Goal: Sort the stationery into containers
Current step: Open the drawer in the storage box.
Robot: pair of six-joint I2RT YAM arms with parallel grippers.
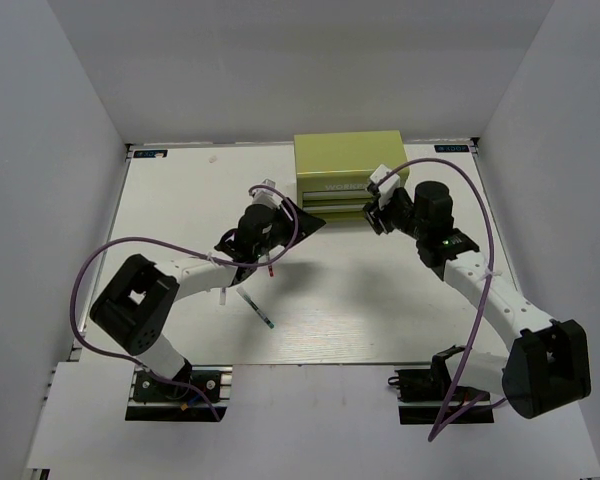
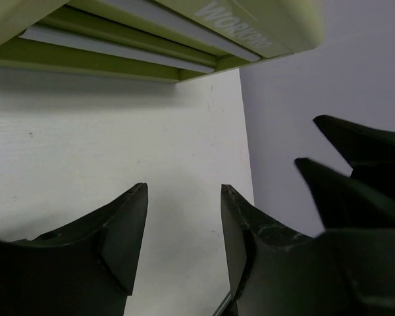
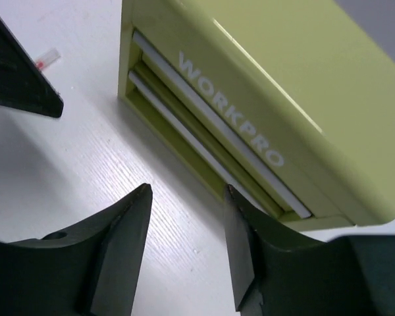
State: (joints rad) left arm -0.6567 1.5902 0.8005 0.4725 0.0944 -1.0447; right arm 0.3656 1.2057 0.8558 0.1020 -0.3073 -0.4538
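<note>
Drawer box: olive-green (image 1: 348,165), at the far edge of the table (image 1: 380,300), right of centre. Shallow drawers are stacked on its near face, with "WORKPRO" lettering above them.
Green-tipped pen: thin (image 1: 263,310), lying flat on the table, near side of the left wrist and well apart from the box.
Red-white item: small (image 3: 46,58), on the table left of the box. It shows at the edge of the right wrist view and in the top external view, too small to identify further.
Left gripper: (image 1: 308,222) well above the table just near-left of the drawer fronts. Fingers (image 2: 122,240) spread wide, bare table between them, nothing held.
Right gripper: (image 1: 372,212) at the box's near-right corner, facing the drawers. Fingers (image 3: 122,247) wide apart, empty.
Grippers relative: near each other in front of the box, not touching.
</note>
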